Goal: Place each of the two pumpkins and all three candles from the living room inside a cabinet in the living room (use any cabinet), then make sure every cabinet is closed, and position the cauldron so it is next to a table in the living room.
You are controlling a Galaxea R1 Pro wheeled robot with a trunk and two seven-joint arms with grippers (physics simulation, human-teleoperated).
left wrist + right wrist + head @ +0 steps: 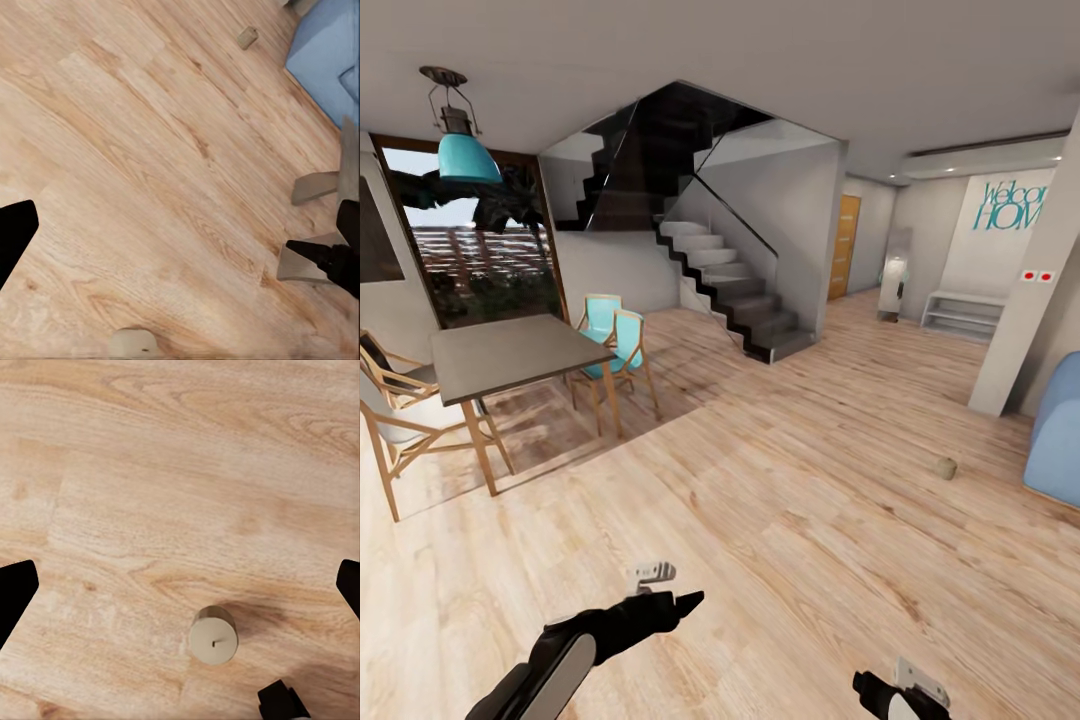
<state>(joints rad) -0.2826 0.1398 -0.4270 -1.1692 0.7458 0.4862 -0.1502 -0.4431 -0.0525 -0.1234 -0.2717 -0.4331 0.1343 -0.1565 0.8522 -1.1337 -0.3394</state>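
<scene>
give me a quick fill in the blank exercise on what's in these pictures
1. The short beige cylinder candle stands upright on the ______ plank floor.
2. The lamp hanging over the dark rectangular dining table has a ______ shade.
3. The chairs at the dining table's far side have ______ seats.
4. Another small beige candle lies on the floor near the pale ______ sofa.

Missing words: wooden; turquoise; turquoise; blue

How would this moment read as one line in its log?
state: at near candle | left gripper: open, empty | right gripper: open above candle | floor: second candle ahead
</scene>
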